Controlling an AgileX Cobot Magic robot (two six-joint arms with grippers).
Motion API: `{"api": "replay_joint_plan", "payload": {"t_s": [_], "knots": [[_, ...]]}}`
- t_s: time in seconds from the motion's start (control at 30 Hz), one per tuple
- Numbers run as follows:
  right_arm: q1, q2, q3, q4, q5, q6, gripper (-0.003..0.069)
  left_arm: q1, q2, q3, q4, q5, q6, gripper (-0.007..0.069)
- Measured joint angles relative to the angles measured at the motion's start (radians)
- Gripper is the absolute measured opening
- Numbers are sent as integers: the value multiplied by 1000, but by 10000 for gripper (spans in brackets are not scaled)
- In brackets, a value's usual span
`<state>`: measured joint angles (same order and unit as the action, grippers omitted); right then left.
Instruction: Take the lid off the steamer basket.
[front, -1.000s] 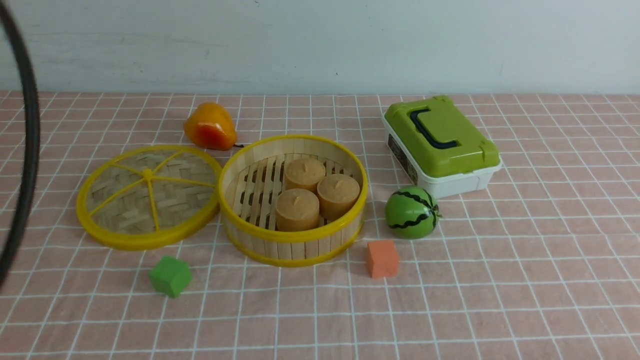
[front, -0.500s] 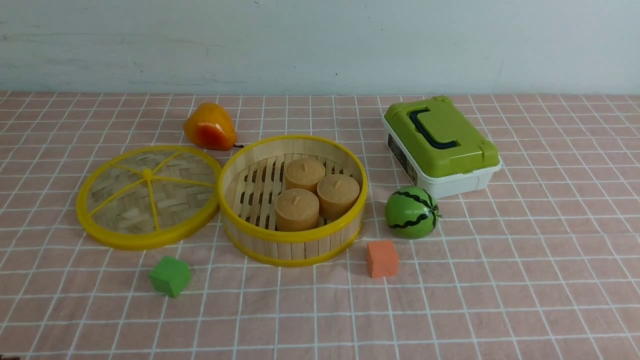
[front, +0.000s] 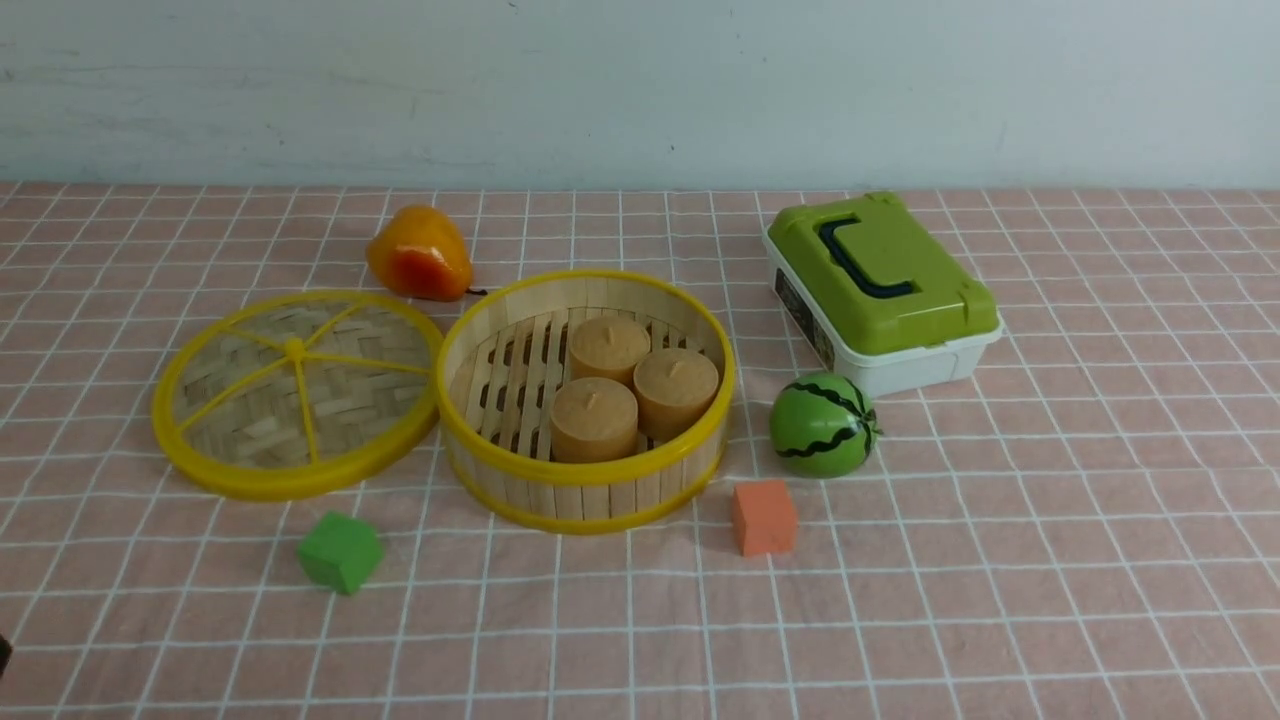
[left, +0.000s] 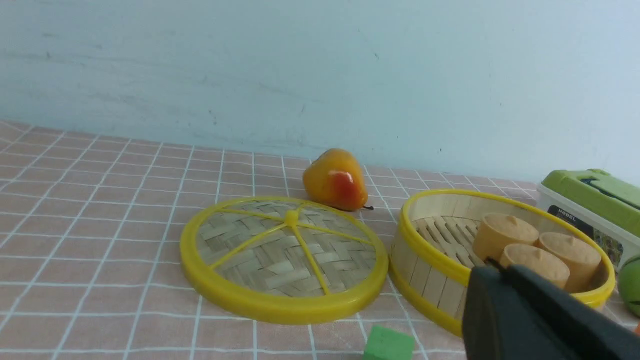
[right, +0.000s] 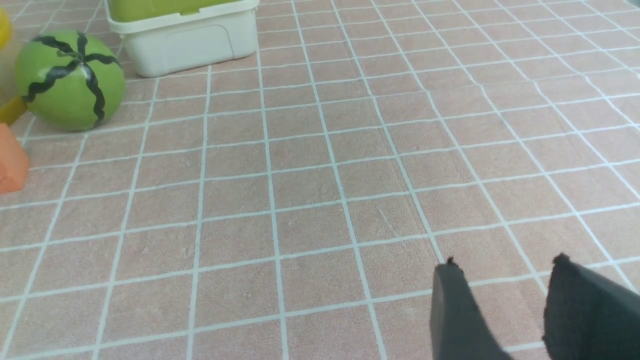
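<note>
The left pincer (left: 497, 267) has its two black fingers pressed together on nothing. Ahead of it the one lid (left: 285, 260) lies flat on the checked cloth (right: 310, 190), off the one steamer basket (left: 425, 270) and close beside its rim, with one orange-yellow pear (left: 334, 178) beyond the lid and one green cube (left: 387, 345) nearer the pincer; the basket stands open with three tan buns (left: 505, 235) inside. The right pincer (right: 506, 261) holds its two fingers apart around nothing, with one striped watermelon (right: 70, 80), one orange cube (right: 10, 160) and one white box (right: 185, 40) well ahead of it.
</note>
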<state>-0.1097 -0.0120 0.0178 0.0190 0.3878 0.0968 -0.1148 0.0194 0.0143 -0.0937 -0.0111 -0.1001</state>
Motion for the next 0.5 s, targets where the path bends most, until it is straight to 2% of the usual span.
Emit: {"api": "replay_joint_plan", "payload": {"t_s": [0.13,0.23,0.5], "knots": [[0,0,0,0,0,0,241,21,-31,9,-13,277,0,-13],[0,0,0,0,0,0,241,57,-31,17,-16,392,9,-13],[0,0,0,0,0,0,241,94,-31,18,-19,397,45,-13]]}}
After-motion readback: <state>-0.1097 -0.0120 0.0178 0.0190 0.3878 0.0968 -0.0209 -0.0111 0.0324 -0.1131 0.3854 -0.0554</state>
